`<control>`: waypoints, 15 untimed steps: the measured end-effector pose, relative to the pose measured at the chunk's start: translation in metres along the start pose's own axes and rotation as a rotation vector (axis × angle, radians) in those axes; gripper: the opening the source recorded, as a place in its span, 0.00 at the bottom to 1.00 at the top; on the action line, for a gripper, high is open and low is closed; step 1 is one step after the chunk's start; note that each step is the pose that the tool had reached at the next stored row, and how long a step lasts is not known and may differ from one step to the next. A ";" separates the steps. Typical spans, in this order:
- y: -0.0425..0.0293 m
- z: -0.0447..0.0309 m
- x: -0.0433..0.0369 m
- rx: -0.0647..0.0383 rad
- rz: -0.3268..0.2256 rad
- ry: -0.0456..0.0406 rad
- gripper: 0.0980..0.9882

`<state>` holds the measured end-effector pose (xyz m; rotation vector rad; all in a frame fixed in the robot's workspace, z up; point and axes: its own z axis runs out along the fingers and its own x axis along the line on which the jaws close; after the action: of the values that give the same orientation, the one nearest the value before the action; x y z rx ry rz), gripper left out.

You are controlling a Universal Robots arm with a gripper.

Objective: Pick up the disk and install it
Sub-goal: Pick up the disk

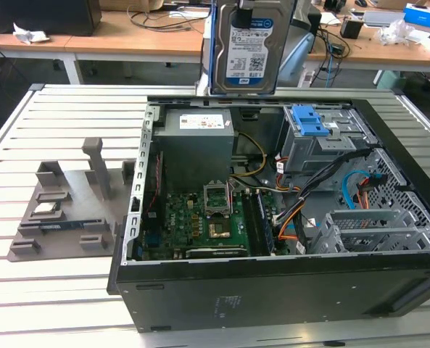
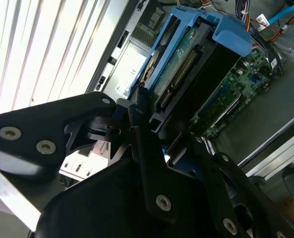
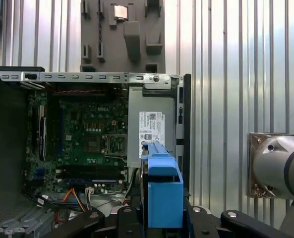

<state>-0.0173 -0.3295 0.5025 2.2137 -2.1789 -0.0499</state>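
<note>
**Transfer Step: Disk Held Above the Open Case**

**Exterior view.** The claw (image 1: 251, 9) is clamped on the upper end of the disk (image 1: 249, 47). The disk hangs upright directly beneath the claw, clear of the computer case (image 1: 273, 290). The drive cage (image 1: 323, 145) with its blue latch (image 1: 312, 119) lies below the claw, toward the exterior view's right. Judged step: pick-up is complete and installation is not yet made. The disk's label is blue and white, with barcodes and small print.

**Second wrist view.** The fingers (image 2: 137, 114) are closed on the blue carrier frame (image 2: 161, 44). The connector edge faces up toward the claw, in plain view.

**First wrist view.** The disk sits edge-on between the fingers. Beyond the claw lies the power supply (image 3: 151, 99), which carries a white printed label.
</note>
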 end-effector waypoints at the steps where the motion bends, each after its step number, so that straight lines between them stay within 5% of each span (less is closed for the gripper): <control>1: -0.0030 -0.0002 0.0000 0.000 0.000 0.0001 0.30; 11: -0.0265 -0.0013 0.0004 0.000 0.000 0.0002 0.30; 15: -0.0410 -0.0019 0.0006 0.000 0.000 0.0001 0.30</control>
<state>0.0237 -0.3295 0.5025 2.2136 -2.1788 -0.0499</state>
